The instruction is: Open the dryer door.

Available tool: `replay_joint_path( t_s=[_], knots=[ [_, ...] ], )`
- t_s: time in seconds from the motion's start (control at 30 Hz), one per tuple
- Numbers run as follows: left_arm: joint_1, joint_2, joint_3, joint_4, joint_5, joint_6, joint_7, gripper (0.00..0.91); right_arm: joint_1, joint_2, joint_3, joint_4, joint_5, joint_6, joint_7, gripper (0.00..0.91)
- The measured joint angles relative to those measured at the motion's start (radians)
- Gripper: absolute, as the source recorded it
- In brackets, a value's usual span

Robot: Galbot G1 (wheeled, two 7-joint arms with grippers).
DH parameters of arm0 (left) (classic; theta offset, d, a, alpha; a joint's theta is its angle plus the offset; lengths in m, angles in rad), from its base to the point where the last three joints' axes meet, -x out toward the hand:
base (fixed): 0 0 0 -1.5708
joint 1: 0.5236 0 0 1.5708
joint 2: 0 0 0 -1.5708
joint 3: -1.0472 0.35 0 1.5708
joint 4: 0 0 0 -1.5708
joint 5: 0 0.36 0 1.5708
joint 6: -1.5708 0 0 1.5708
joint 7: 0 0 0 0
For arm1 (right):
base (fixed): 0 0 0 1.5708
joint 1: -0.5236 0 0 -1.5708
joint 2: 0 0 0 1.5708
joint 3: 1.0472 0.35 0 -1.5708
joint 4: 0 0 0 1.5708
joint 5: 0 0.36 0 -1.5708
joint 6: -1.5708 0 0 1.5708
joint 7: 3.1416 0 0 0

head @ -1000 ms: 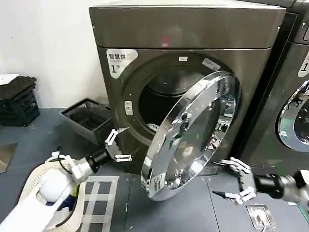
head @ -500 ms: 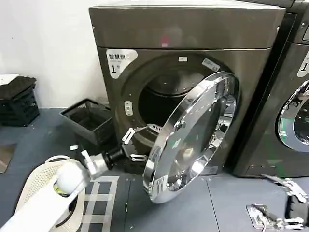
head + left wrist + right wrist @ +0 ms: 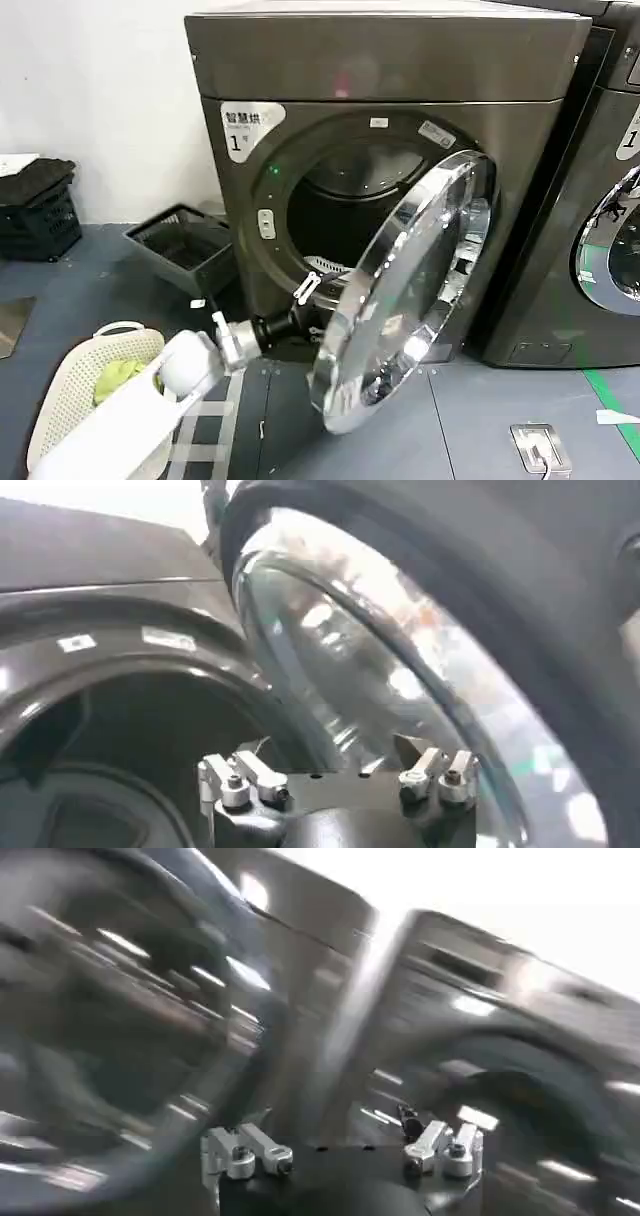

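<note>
- The dryer point(image 3: 400, 120), marked "1", stands against the wall with its round opening exposed.
- The dryer door point(image 3: 400, 300) hangs well off the opening on its right-side hinge, chrome rim tilted toward the floor; I judge the opening step well along.
- The left tool point(image 3: 306, 300) reaches just behind the door's free edge, its fingers point(image 3: 245, 780) spread and holding nothing.
- Next move, I judge: push outward on the inner face to swing the door wider.
- The right tool point(image 3: 340, 1153) hangs near the neighbouring machine, fingers spread.
</note>
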Motion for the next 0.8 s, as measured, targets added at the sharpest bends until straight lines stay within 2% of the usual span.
replay_joint_path(
  t_s=[0.17,0.23,0.33,0.57,0.8],
  knots=[
    [-0.033,-0.043,0.043,0.021,0.003,0.000,0.000,0.907,0.022,0.085,0.065,0.024,-0.065,-0.109,0.180,0.907],
    [-0.047,-0.063,0.062,0.033,0.005,0.000,0.000,0.907,0.034,0.111,0.089,0.026,-0.099,-0.131,0.231,0.907],
    [-0.069,-0.092,0.088,0.053,0.007,0.001,0.000,0.907,0.040,0.140,0.126,0.036,-0.102,-0.176,0.267,0.907],
    [-0.123,-0.164,0.161,0.111,0.008,0.005,-0.001,0.907,0.042,0.139,0.203,0.068,-0.119,-0.241,0.287,0.907],
    [-0.179,-0.249,0.225,0.182,0.015,0.014,-0.001,0.907,0.041,0.139,0.236,0.108,-0.162,-0.257,0.341,0.907]
  ],
)
